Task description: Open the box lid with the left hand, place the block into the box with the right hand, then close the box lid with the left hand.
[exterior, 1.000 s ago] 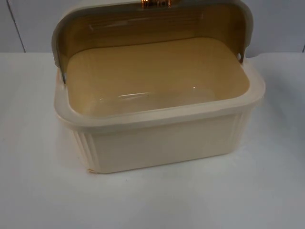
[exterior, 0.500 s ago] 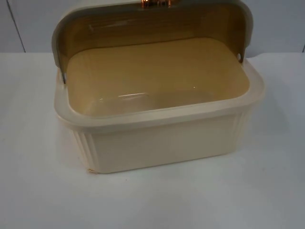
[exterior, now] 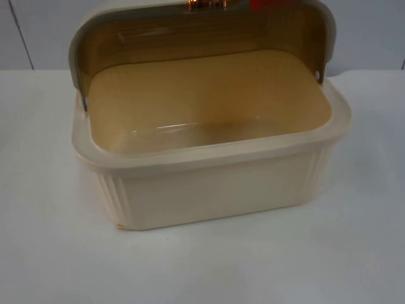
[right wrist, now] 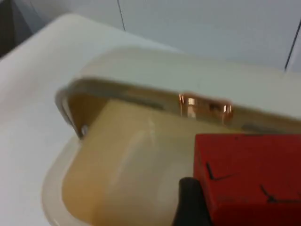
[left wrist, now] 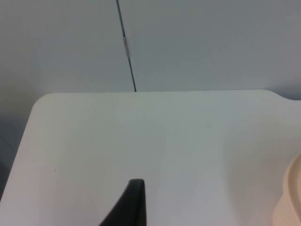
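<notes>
A cream plastic box sits on the white counter in front of the grey partition wall, its hinged lid swung up and back so the tan interior lies open to the top view. A copper-coloured handle glints at the lid's upper edge, and a sliver of red shows just beside it.

In the right wrist view, the right hand is closed on a red block, one black fingertip pressed against the block's side; the block hangs above the box's open cavity, close to the raised lid and its handle.

The left hand waits off to the side over bare counter, the box's rim near it; whether its fingers are open or closed cannot be told.
</notes>
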`<state>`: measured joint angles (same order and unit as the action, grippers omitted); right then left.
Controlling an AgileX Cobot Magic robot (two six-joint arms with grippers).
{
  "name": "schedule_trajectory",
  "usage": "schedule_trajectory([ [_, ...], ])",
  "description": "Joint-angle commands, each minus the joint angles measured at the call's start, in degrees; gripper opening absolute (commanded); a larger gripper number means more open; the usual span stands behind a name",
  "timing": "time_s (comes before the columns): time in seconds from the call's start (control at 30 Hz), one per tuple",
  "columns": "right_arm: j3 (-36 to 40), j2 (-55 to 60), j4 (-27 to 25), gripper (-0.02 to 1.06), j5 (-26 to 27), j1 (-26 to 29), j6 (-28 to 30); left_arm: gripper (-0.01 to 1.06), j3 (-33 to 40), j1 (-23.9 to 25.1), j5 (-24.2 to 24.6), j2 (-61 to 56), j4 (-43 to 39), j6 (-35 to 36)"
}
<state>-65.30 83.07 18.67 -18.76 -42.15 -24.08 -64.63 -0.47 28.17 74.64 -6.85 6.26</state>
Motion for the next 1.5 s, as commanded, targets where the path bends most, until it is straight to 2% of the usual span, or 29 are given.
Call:
schedule_trajectory([
  [0.0, 3.79, 0.38, 4.52, 0.01, 5.23, -0.33, -2.34, 1.04, 0.25, -0.3, -0.14, -0.21, -0.17, 0.22],
  [0.07, 5.93, 1.8, 8.85, 0.01, 7.84, -0.33, -4.99, 1.04, 0.25, -0.3, -0.14, 0.02, -0.17, 0.22],
  [0.23, 7.15, 6.75, 12.84, 0.01, 12.29, -0.21, -6.63, 1.04, 0.25, -0.3, -0.14, 0.42, -0.17, 0.22],
  [0.5, 7.04, 16.45, 12.67, 0.01, 19.06, 0.28, -9.45, 1.04, 0.25, -0.3, -0.14, 0.42, -0.17, 0.22],
  [0.6, 6.82, 18.76, 10.8, 0.01, 21.86, 1.53, -9.91, 1.04, 0.25, -0.3, -0.14, 0.42, -0.17, 0.11],
  [1.0, 1.42, 23.71, 11.0, 0.01, 21.61, 3.81, -7.86, 1.04, 0.25, -0.3, -0.15, 0.42, -0.26, 0.07],
  [1.13, -0.51, 25.85, 7.97, 0.01, 21.48, 3.81, -8.09, 1.04, 0.25, -0.3, 0.01, 0.42, -0.39, 0.07],
  [1.3, -0.57, 25.9, 7.7, 0.01, 20.16, 3.81, -8.09, 1.04, 0.25, -0.3, 0.05, 0.42, -0.82, 0.07],
  [1.4, -0.57, 25.9, 7.7, 0.04, 18.76, 3.81, -8.09, 1.04, 0.25, -0.3, 0.05, 0.42, -0.94, 0.07],
  [1.47, -0.57, 25.9, 7.7, 0.14, 17.15, 3.81, -8.09, 1.04, 0.25, -0.3, 0.05, 0.42, -0.94, 0.07],
])
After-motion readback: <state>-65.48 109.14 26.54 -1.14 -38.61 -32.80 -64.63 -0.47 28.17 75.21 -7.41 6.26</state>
